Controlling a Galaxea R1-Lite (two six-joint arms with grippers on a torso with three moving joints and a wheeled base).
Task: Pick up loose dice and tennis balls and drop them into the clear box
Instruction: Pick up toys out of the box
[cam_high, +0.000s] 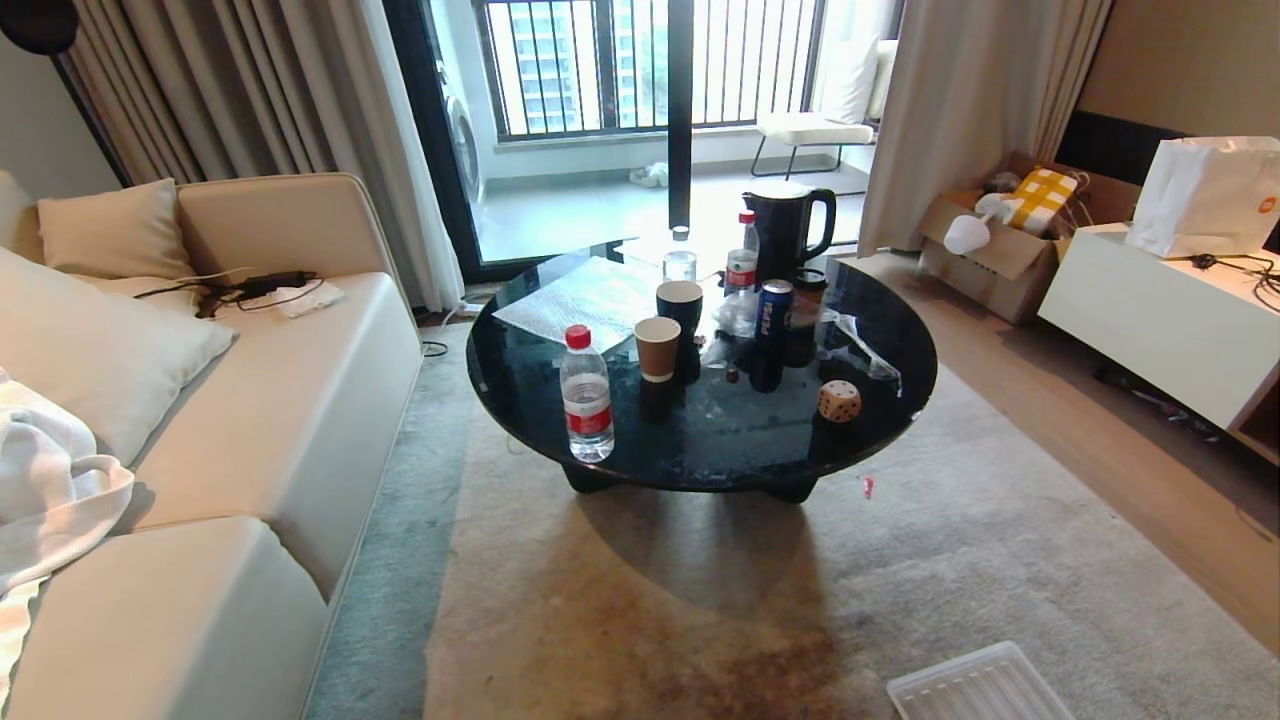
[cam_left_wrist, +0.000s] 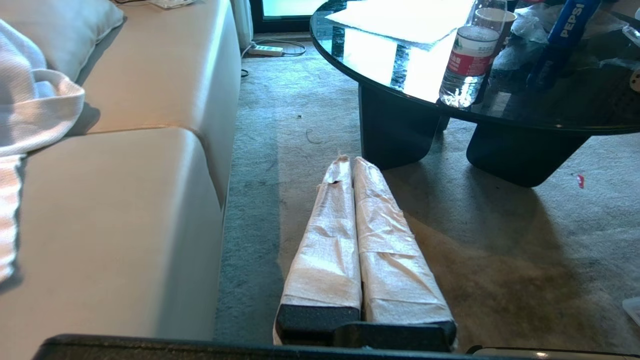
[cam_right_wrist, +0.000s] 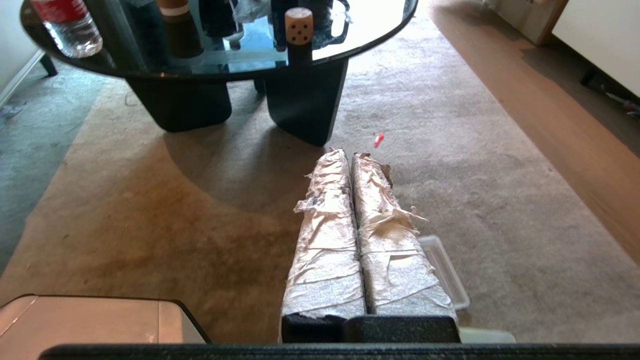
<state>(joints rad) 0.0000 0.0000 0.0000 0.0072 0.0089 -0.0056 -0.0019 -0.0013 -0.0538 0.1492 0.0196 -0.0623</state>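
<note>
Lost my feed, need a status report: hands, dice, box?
Both hands shut, empty: left hand, right hand. Tan die on round table, near its edge. Ribbed clear tray on rug. Bottles, cups crowd table.

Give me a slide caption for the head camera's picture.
Tan die waits on the cluttered round black table; ribbed plastic tray lies on the carpet.

Both arms are hanging low, out of the head camera's sight. Left gripper (cam_left_wrist: 350, 162) is pointing down and slightly forward — its tape-wrapped fingers (cam_left_wrist: 330, 235) are pressing flat together. Right gripper (cam_right_wrist: 348, 155) is posing alike — wrapped fingers (cam_right_wrist: 327, 240) touching along their length, holding nothing.
</note>
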